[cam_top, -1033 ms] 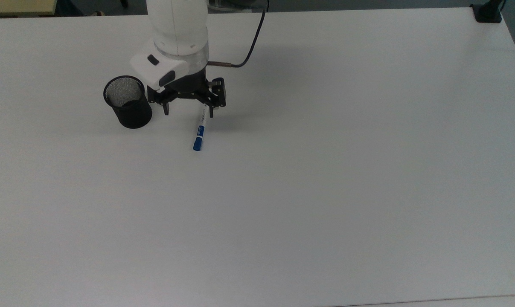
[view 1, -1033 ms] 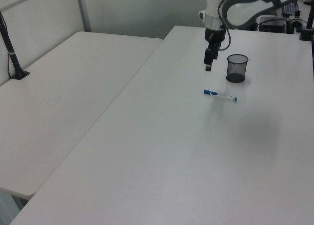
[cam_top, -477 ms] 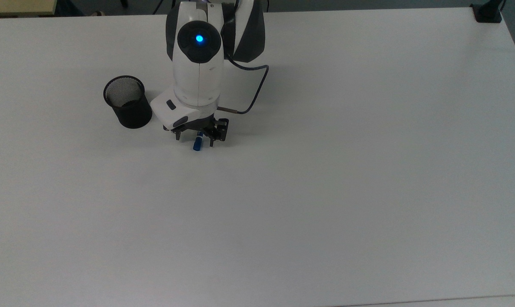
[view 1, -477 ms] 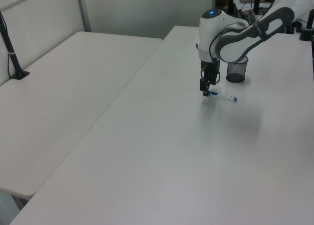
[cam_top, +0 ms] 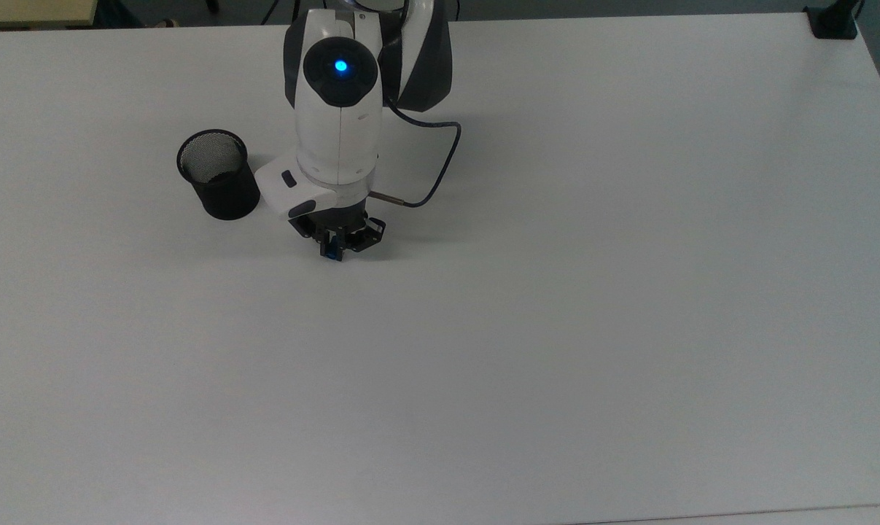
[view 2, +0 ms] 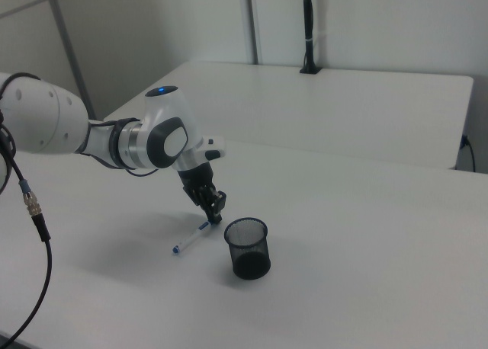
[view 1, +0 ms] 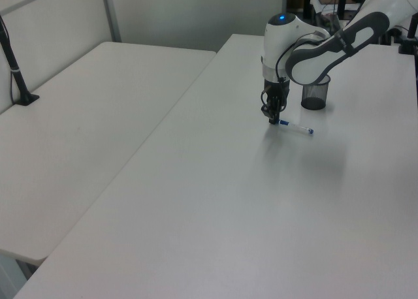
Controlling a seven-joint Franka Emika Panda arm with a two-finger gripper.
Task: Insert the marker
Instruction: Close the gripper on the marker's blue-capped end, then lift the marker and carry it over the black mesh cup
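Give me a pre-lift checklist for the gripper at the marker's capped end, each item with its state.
1. Gripper down at the blue-capped end of the slim white-barrelled marker: ok.
2. Fingers shut on the marker: cannot tell.
3. Marker lying flat on the white table: ok.
4. Black mesh cup upright, mouth open: ok.
5. Cup stands apart from the gripper: ok.
6. Grip near one end, so the marker may tilt when lifted: not ok.

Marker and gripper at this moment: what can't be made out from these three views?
- Top view: the arm's wrist covers the marker barrel; just the blue cap end peeks out beneath the gripper.
- Left view: finger contact with the marker is too small to judge.
- Right view: the mesh cup bottom is too dark to read.
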